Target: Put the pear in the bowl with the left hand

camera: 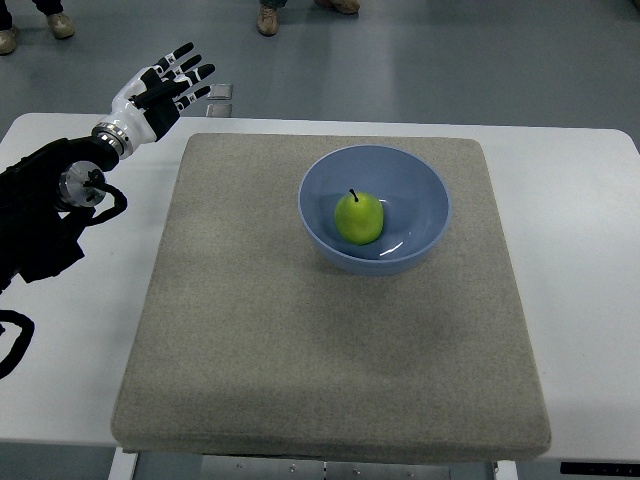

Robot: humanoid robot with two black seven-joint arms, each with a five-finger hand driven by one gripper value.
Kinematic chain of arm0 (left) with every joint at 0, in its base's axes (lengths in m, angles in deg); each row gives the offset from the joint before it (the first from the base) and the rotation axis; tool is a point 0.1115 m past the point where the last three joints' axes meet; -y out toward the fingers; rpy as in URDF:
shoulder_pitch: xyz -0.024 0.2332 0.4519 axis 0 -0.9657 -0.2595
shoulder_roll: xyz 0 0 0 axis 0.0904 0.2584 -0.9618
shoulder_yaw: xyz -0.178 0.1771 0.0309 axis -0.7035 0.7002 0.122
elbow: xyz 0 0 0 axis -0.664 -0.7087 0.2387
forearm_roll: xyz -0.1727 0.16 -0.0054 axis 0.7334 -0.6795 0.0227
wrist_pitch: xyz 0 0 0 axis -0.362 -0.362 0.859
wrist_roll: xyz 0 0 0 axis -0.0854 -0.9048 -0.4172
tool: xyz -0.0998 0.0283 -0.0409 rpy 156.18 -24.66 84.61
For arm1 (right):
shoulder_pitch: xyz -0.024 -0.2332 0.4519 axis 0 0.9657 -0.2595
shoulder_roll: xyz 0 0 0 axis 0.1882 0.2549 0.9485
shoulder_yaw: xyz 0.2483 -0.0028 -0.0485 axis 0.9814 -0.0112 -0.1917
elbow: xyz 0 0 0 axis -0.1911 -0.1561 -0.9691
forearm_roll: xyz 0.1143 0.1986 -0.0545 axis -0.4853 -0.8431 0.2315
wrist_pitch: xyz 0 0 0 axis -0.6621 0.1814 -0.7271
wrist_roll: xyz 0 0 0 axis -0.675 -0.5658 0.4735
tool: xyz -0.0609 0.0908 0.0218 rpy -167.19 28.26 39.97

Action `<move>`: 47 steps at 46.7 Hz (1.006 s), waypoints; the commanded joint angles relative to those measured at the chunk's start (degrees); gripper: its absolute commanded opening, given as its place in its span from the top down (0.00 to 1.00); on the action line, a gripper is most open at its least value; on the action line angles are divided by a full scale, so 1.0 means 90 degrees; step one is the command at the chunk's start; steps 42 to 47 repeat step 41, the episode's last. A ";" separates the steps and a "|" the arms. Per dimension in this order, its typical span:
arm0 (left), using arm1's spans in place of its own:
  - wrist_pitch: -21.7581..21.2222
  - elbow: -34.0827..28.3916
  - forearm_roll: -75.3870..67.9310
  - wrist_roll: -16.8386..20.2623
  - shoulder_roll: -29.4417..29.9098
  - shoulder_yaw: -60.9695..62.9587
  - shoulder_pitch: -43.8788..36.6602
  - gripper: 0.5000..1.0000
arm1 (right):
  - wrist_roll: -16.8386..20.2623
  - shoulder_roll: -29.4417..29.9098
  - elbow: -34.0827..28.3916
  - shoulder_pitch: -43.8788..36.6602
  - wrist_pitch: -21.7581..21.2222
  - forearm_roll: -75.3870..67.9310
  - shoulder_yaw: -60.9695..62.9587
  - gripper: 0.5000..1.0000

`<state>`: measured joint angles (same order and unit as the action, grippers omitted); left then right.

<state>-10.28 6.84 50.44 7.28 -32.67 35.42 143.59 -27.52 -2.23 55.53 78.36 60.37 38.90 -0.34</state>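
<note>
1. The black-and-white fingers [185,68] of the robot's left hand [160,90] were stretched out and slightly spread, holding nothing, their tips pointing away and to the right.
2. The hand was beyond the desk's far left corner, seen against the grey floor [450,60], well apart from the bowl.
3. A silver wrist joint [108,135] linked the hand to a bulky black forearm [40,215] that came in from the left edge over the white desk [590,280], with a black cable [12,340] looping near it.
4. A thick, square, grey-beige felt mat [300,350] covered most of the desk.
5. A round, pale blue bowl [415,195] stood on the mat, right of centre and toward its far side.
6. The small yellow-green pear [358,220] with a dark stem sat inside the bowl, seemingly upright, on its bottom.
7. A small grey object [218,97], too blurred to identify, lay at the desk's far edge just beside the fingertips.
8. The shoes of people [268,18] showed at the top edge, on the floor.
</note>
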 commanded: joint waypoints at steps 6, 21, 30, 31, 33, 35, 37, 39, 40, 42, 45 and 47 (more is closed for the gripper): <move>0.0000 -0.0002 -0.0001 -0.0001 0.0000 0.0010 0.0041 0.08 | 0.0000 0.0000 -0.0006 0.0000 0.0002 0.0008 0.0000 0.15; -0.0020 -0.0002 -0.0011 0.0019 0.0000 -0.0127 0.0071 0.08 | 0.0000 0.0000 0.0003 0.0000 0.0002 -0.0002 0.0000 0.15; -0.0010 0.0007 -0.0030 0.0019 0.0019 -0.0127 0.0080 0.08 | 0.0000 0.0000 -0.0006 0.0000 -0.0007 0.0018 -0.0010 0.15; -0.0010 0.0017 -0.0031 0.0019 0.0010 -0.0127 0.0080 0.08 | 0.0000 0.0000 -0.0006 0.0000 -0.0007 0.0008 -0.0010 0.15; -0.0010 0.0027 -0.0031 0.0019 0.0009 -0.0127 0.0080 0.08 | 0.0000 0.0000 -0.0006 0.0000 -0.0007 0.0008 0.0000 0.15; -0.0010 0.0027 -0.0021 0.0019 0.0000 -0.0127 0.0080 0.08 | 0.0000 0.0000 -0.0006 0.0000 -0.0007 0.0008 0.0000 0.15; -0.0010 0.0027 -0.0011 0.0019 0.0000 -0.0127 0.0080 0.08 | 0.0000 0.0000 -0.0006 0.0000 -0.0007 0.0018 -0.0010 0.15; -0.0010 0.0027 -0.0011 0.0019 0.0000 -0.0127 0.0080 0.08 | 0.0000 0.0000 -0.0006 0.0000 -0.0027 0.0018 0.0000 0.15; -0.0010 0.0027 -0.0011 0.0019 0.0000 -0.0137 0.0080 0.08 | 0.0000 0.0000 -0.0006 0.0000 -0.0027 0.0018 0.0000 0.15; -0.0010 0.0037 -0.0011 0.0019 0.0000 -0.0127 0.0080 0.08 | -0.0010 0.0000 -0.0016 0.0000 -0.0046 0.0008 0.0000 0.15; -0.0010 0.0037 -0.0011 0.0019 0.0000 -0.0127 0.0080 0.08 | -0.0010 0.0000 -0.0016 0.0000 -0.0046 0.0008 0.0000 0.15; -0.0010 0.0037 -0.0011 0.0019 0.0000 -0.0127 0.0080 0.08 | -0.0010 0.0000 -0.0016 0.0000 -0.0046 0.0008 0.0000 0.15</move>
